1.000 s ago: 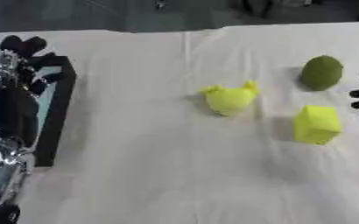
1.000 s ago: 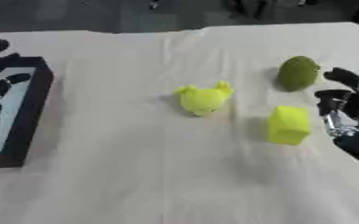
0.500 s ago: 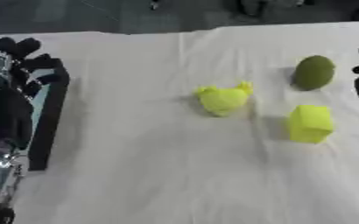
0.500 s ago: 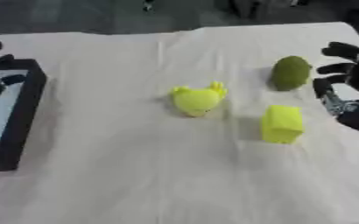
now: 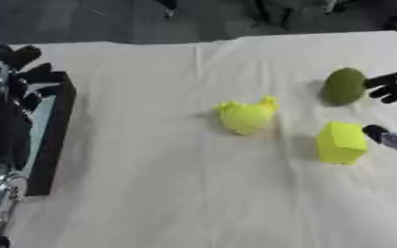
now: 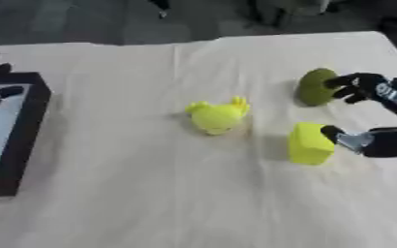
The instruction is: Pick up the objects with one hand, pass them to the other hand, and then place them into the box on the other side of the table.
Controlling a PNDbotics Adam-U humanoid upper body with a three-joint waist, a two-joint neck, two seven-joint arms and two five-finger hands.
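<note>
Cream cloth over the desk (image 6: 151, 193), yellow chick toy (image 6: 215, 115) at centre, yellow-green block (image 6: 310, 143) near right, dark green round fruit (image 6: 315, 86) far right, right hand (image 6: 373, 116) spread between fruit and block, black box (image 6: 15, 131) at left edge, left hand (image 5: 7, 87) spread over the box.

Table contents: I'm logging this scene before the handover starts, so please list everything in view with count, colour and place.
Round fruit-like object: one, dark green, far right of table.
Block: one, yellow-green, right side, nearer than the fruit.
Soft toy: one, yellow, table centre.
Box: one, black-walled, left edge.
Cloth: one, cream, covering the table.
Right hand: black, right edge, open, fingers beside fruit and block.
Left hand: black, left edge over the box, fingers spread.
</note>
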